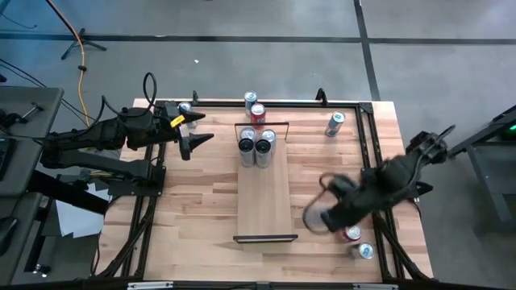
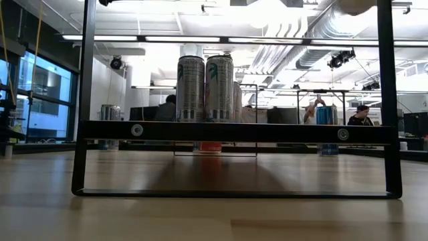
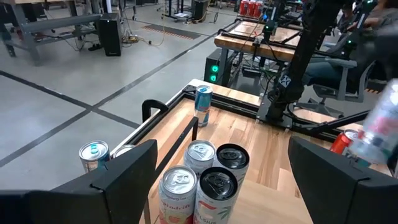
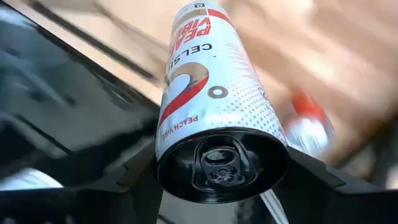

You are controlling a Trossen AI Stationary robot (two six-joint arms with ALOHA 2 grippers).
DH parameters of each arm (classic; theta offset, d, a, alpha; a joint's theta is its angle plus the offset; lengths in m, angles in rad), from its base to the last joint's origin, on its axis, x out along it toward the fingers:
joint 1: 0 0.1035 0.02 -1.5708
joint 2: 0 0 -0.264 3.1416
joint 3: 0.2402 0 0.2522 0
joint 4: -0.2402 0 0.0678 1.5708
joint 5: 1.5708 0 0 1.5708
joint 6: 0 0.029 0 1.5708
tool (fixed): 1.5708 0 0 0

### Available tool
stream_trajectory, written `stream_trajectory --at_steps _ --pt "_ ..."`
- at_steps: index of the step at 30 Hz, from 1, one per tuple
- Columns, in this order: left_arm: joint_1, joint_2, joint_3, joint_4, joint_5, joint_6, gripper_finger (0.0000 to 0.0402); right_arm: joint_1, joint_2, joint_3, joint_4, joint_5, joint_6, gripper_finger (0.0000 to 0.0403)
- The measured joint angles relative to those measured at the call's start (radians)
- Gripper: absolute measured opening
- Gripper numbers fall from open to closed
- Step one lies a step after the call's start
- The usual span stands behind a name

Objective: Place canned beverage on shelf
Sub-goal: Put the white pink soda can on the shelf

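- While I look straight down from the high view, my right gripper [image 1: 322,216] sits near the table's [image 1: 201,209] front right corner, just off the long right edge of the shelf [image 1: 264,201], blurred with what seems to be a can in it. Two more cans stand at that corner, a red one [image 1: 352,234] and a blue-topped one [image 1: 365,251]. My left gripper [image 1: 193,138] waits near the back left corner, fingers apart and empty.
- Four cans [image 1: 256,145] already crowd the shelf's back end; the front stretch up to the near rail [image 1: 265,238] is bare, which I judge the roomiest place to land.
- From the low view, I see that near rail [image 2: 234,132] as a black bar across the plank's near end, with tall cans [image 2: 205,87] standing behind it. I judge I should carry the can over the long side, not over this bar.
- From the left wrist view, my open left fingers [image 3: 124,177] frame the shelved cans [image 3: 202,180]; a lone can [image 3: 203,104] stands near the table's back right corner.
- From the right wrist view, my right fingers are clamped on the white peach can [image 4: 211,93], which lies tilted, its black lid toward the camera. I judge it needs turning upright before release, and lowering clear of its neighbours.
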Motion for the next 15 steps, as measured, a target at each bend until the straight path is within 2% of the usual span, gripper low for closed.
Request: stream_trajectory --at_steps 4,10,15 --pt "0.0 0.0 0.0 0.003 0.0 -0.005 0.0321 -0.118 -0.003 0.04 0.021 0.072 -0.153 0.0236" --pt "0.0 0.0 0.0 0.002 -0.002 -0.019 0.0321 -0.361 0.036 0.038 0.019 0.024 -0.485 0.0236" --pt "0.0 0.0 0.0 0.002 -0.002 -0.019 0.0321 -0.541 0.119 0.037 0.015 -0.028 -0.788 0.0236"
